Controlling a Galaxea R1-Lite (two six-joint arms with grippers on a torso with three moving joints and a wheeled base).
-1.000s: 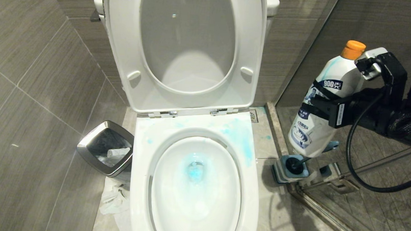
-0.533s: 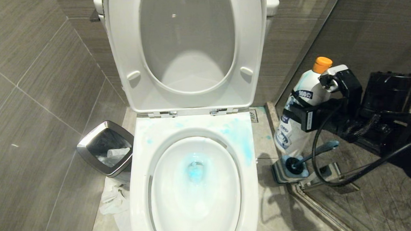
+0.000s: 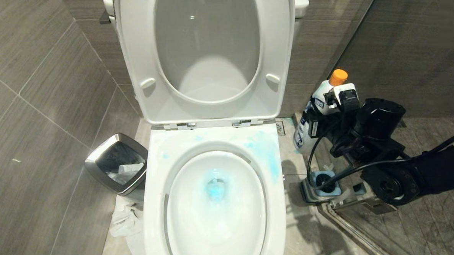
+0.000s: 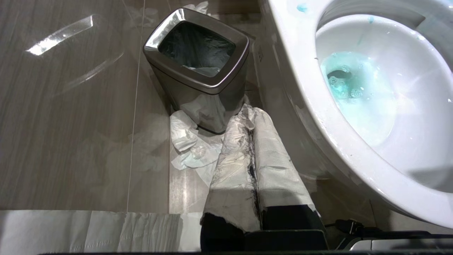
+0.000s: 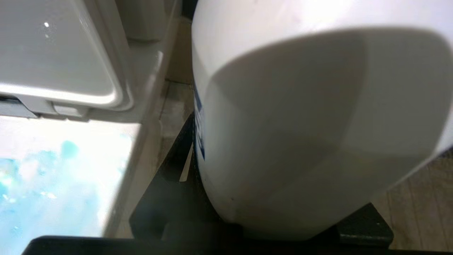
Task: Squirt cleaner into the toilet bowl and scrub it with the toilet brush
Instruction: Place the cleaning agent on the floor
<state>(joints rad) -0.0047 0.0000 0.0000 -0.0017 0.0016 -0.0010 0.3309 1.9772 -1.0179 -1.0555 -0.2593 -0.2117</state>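
Note:
The toilet bowl [image 3: 222, 227] stands open, with blue liquid pooled at its drain and blue smears on the rim. Right of the toilet, my right gripper [image 3: 321, 122] is shut on the cleaner [image 3: 305, 136], a white bottle held upright with its orange cap on top, low beside the back wall. Whether its base touches the floor I cannot tell. In the right wrist view the bottle's body [image 5: 300, 124] fills the space between the black fingers. The toilet brush [image 3: 326, 184] sits in its blue-grey holder below the arm, handle mostly hidden. My left gripper [image 4: 248, 111], with paper-wrapped fingers, hangs shut beside the bowl.
The seat and lid [image 3: 207, 54] are raised against the tank. A silver-rimmed waste bin [image 3: 116, 163] stands left of the toilet with crumpled tissue [image 3: 127, 219] on the floor by it. A glass partition [image 3: 367, 72] and its metal sill close off the right side.
The right gripper has carried the cleaner down and back toward the wall, from above the brush holder to near the floor beside the toilet. The left arm has not moved.

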